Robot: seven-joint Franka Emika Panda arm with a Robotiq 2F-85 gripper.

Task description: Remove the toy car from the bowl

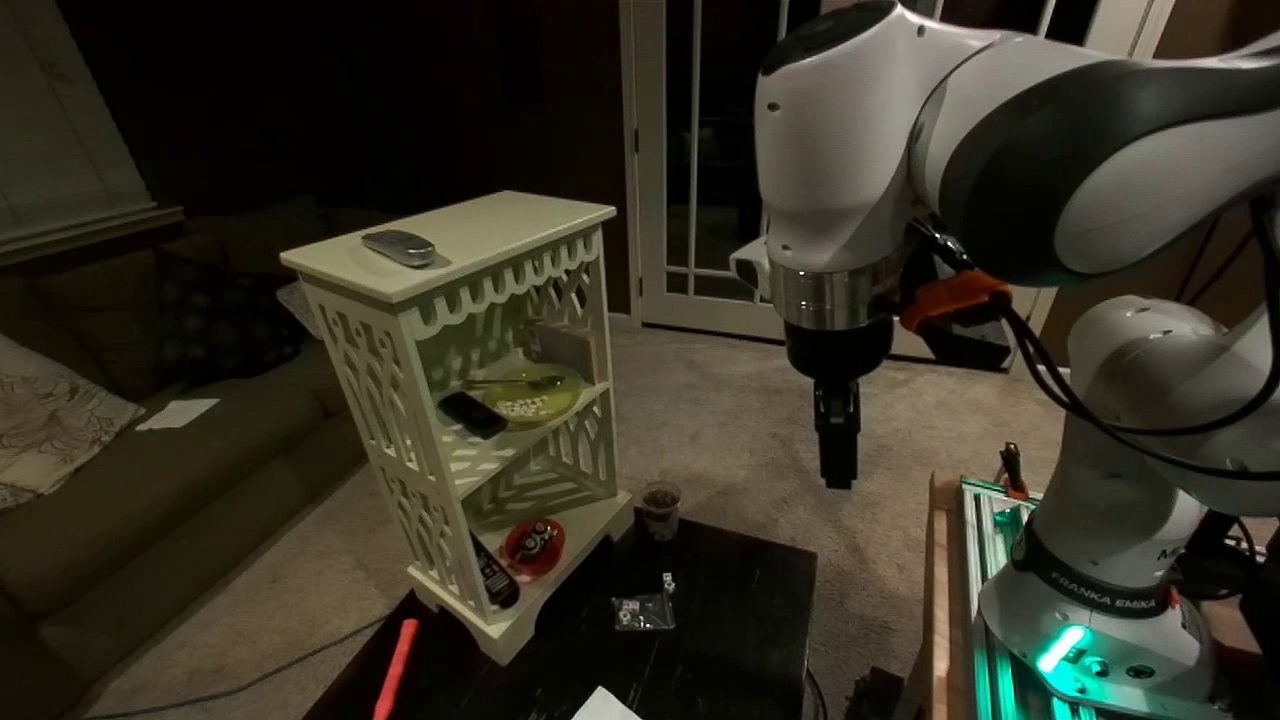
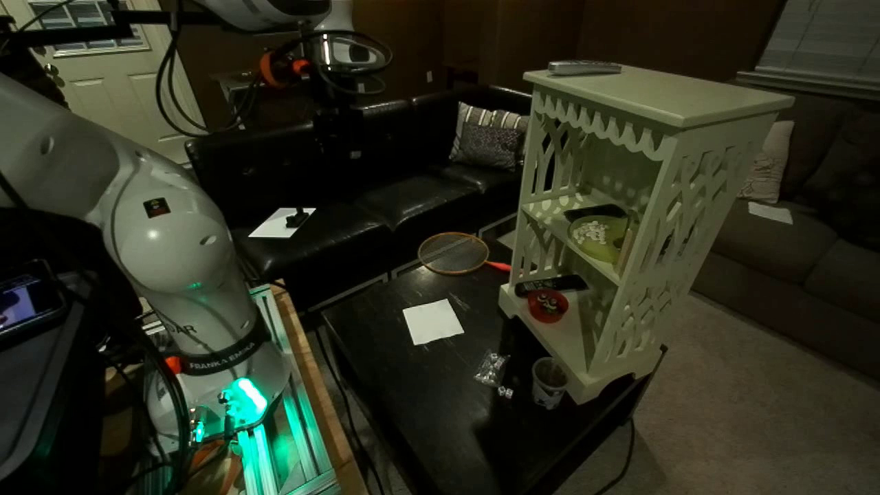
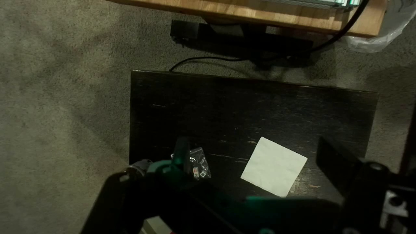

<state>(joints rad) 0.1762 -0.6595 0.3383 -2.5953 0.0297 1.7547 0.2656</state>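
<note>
The small red-orange bowl sits on the lowest shelf of the white lattice rack in both exterior views (image 1: 553, 562) (image 2: 548, 318). The toy car (image 1: 537, 538) lies inside it, dark with pale round parts; it also shows in an exterior view (image 2: 548, 300). My gripper (image 1: 838, 475) hangs pointing down, high above the table and well away from the rack. It is dark against the sofa in an exterior view (image 2: 338, 134). In the wrist view the fingers (image 3: 255, 156) are wide apart with nothing between them. The car is out of view there.
The rack (image 1: 450, 258) stands on a black table (image 1: 740, 600). A dark remote (image 1: 494, 575) lies beside the bowl. The middle shelf holds a green plate (image 1: 560, 395) and a phone (image 1: 472, 414). A cup (image 2: 550, 385), plastic bag (image 2: 491, 370) and white paper (image 2: 433, 322) are on the table.
</note>
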